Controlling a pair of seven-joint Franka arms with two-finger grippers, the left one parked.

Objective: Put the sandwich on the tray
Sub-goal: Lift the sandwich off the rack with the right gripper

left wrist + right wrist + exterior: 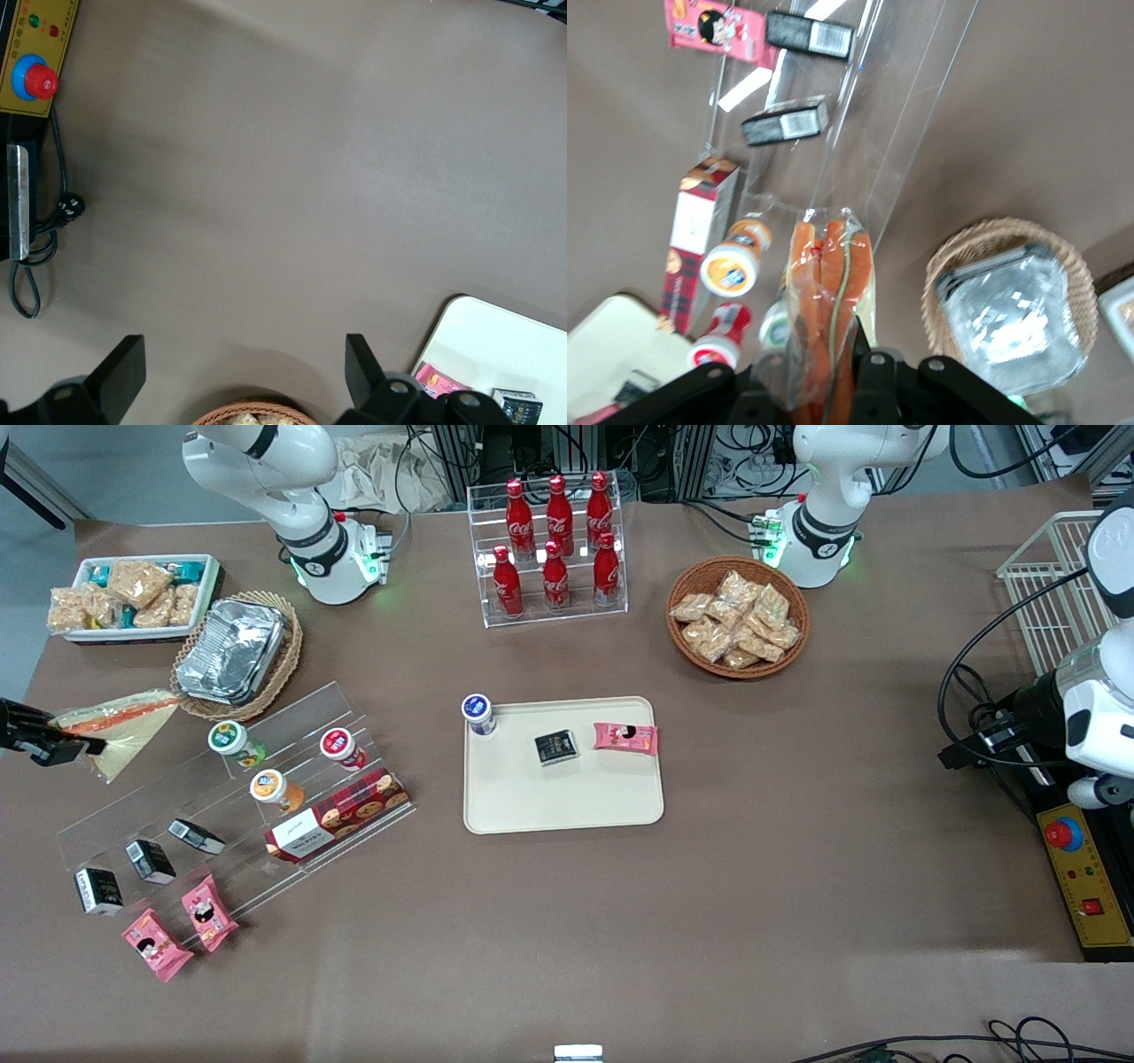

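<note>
My right gripper is shut on the sandwich, a clear-wrapped wedge of pale bread with orange and green filling. It hangs above the table at the working arm's end, above the upper end of the clear stepped rack. In the right wrist view the sandwich sticks out from between the closed fingers. The cream tray lies flat at mid-table, well away toward the parked arm. On it stand a blue-lidded cup, a black packet and a pink snack packet.
A clear stepped rack holds cups, black packets, a biscuit box and pink packets. A wicker basket with foil containers sits beside the sandwich. Also present: a white tub of snacks, a cola bottle rack, and a snack basket.
</note>
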